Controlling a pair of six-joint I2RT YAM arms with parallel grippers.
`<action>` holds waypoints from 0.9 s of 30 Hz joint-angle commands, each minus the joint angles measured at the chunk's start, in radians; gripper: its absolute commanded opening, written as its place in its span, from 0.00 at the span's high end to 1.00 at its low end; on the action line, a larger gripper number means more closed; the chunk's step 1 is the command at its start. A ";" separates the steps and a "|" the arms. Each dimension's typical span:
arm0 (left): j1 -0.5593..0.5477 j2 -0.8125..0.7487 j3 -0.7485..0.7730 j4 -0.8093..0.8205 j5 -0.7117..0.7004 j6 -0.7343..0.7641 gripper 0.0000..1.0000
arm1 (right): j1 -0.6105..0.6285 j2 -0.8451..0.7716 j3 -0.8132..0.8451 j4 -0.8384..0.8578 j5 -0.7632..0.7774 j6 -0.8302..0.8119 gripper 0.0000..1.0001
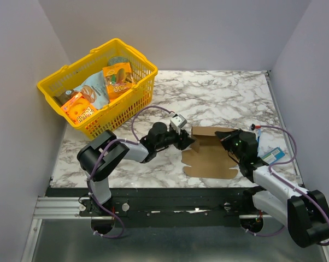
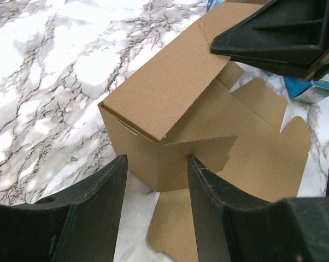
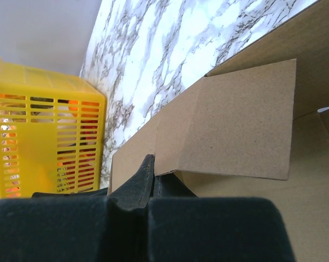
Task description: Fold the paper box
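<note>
Both arms bend inward to the paper box (image 1: 208,159). The left hand (image 2: 156,164) is part open before 1 raised wall; only the right wrist view shows the right hand (image 3: 150,170) closed.

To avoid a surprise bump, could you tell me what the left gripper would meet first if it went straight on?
Probably the paper box: its raised wall stands just ahead of the left gripper, though depth is unclear.

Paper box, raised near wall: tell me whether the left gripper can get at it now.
Probably yes. The left gripper is open, in front of the raised wall of the paper box, with nothing between. The right gripper is up at the upper flap, clear of that wall.
</note>
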 commanded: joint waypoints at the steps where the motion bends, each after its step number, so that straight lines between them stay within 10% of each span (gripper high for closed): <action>1: -0.020 0.019 0.027 -0.027 -0.121 0.054 0.44 | 0.005 0.003 0.012 -0.113 0.011 -0.029 1.00; 27: -0.086 0.096 0.066 -0.063 -0.337 0.097 0.41 | 0.004 -0.052 0.061 -0.193 -0.032 0.037 1.00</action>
